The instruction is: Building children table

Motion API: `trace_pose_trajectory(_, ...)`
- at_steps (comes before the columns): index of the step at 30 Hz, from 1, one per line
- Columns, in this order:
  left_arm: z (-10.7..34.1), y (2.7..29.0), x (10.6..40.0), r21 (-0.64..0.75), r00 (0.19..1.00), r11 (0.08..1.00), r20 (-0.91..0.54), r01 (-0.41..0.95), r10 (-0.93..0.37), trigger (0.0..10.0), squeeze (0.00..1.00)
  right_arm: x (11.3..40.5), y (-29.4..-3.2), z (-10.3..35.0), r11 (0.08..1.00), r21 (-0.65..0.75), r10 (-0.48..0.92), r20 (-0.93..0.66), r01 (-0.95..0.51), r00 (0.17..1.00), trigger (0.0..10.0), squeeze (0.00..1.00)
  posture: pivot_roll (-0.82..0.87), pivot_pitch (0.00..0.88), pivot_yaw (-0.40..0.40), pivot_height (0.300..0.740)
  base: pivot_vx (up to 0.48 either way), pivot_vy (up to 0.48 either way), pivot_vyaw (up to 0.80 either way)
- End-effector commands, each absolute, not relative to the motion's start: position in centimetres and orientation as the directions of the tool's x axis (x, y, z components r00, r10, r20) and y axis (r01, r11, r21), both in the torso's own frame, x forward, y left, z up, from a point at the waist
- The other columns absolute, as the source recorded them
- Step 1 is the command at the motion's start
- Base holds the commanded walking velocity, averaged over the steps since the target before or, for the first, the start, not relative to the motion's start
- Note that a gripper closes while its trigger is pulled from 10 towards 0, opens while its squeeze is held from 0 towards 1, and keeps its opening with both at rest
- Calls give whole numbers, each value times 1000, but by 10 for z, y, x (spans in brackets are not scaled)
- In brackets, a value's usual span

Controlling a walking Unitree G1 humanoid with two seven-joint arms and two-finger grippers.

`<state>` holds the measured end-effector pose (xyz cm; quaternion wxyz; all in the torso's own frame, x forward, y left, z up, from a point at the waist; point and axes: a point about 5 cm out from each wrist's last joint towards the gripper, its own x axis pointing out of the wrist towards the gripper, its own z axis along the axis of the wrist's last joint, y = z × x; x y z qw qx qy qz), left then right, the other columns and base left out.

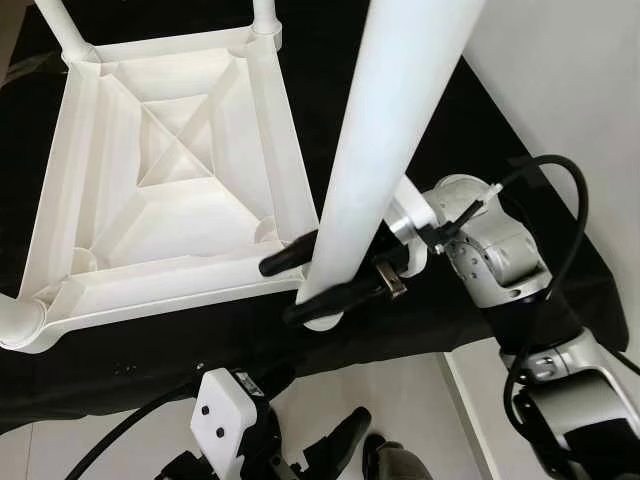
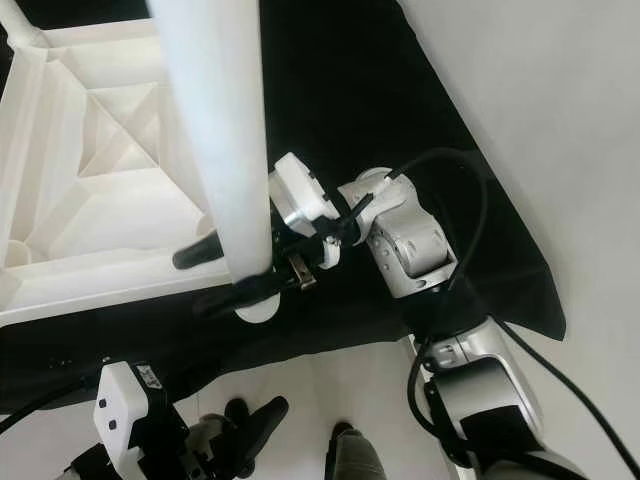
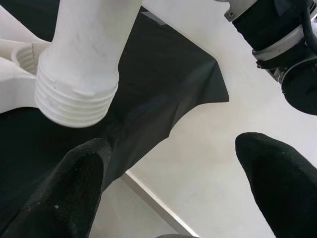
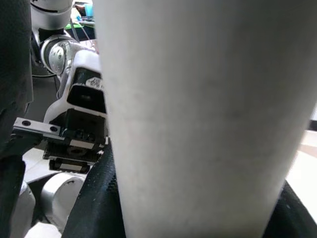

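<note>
A white plastic table top [image 1: 100,290] lies upside down on a black cloth [image 1: 150,350]. Legs stand at its far corners [image 1: 62,28] and at its near left corner [image 1: 20,325]. My right gripper [image 1: 305,280] is shut on a loose white leg [image 1: 370,150], held upright just outside the table's near right corner. The leg's threaded end [image 3: 74,99] hangs over the cloth, beside an open socket [image 3: 25,54]. My left gripper [image 1: 350,445] is low at the front, open and holding nothing, its fingers [image 3: 74,188] pointing nearly level, slightly downward.
The black cloth ends in a corner [image 2: 550,320] to the right, with pale floor [image 1: 560,90] beyond it. More pale floor [image 1: 420,400] lies between the cloth's front edge and my body. The right arm's cable [image 1: 570,200] loops outward.
</note>
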<state>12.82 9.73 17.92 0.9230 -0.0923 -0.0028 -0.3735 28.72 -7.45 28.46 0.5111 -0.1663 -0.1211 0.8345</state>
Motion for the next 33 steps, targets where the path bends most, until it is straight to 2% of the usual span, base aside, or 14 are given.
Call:
trace_pose_trajectory(1,176,97,127,-180,720,701,65,690,-691,10000,0,282,-73,282,-481,-374,876,-168,-793,-452,10000,0,73,357,-17,740,0,0,0)
trace_pose_trajectory(4,176,97,127,-181,720,701,66,690,-691,10000,0,282,-73,282,-485,-374,874,-176,-790,-453,10000,0,84,358,-10,740,0,0,0)
trace_pose_trajectory(7,176,97,127,-184,719,700,67,690,-692,10000,0,281,-75,272,-509,-381,860,-261,-772,-438,10000,0,93,360,-9,740,0,0,0)
trace_pose_trajectory(13,176,97,126,-187,718,699,67,691,-692,10000,0,282,-75,271,-512,-386,858,-274,-768,-435,10000,0,94,361,-7,740,0,0,0)
trace_pose_trajectory(18,177,96,122,-197,713,692,65,695,-698,10000,0,292,-77,306,-452,-372,886,-81,-811,-457,10000,0,95,363,-6,740,0,0,0)
trace_pose_trajectory(25,177,96,121,-201,713,690,65,695,-698,10000,0,295,-80,330,-443,-355,870,51,-823,-490,10000,0,93,363,-8,740,0,0,0)
trace_pose_trajectory(31,177,95,119,-206,713,689,65,695,-698,10000,0,304,-66,312,-375,-420,916,-27,-826,-401,10000,0,104,364,-10,740,0,0,0)
trace_pose_trajectory(33,178,95,118,-206,713,690,65,694,-698,10000,0,312,-60,300,-335,-435,940,-98,-836,-326,10000,0,107,374,-8,740,0,0,0)
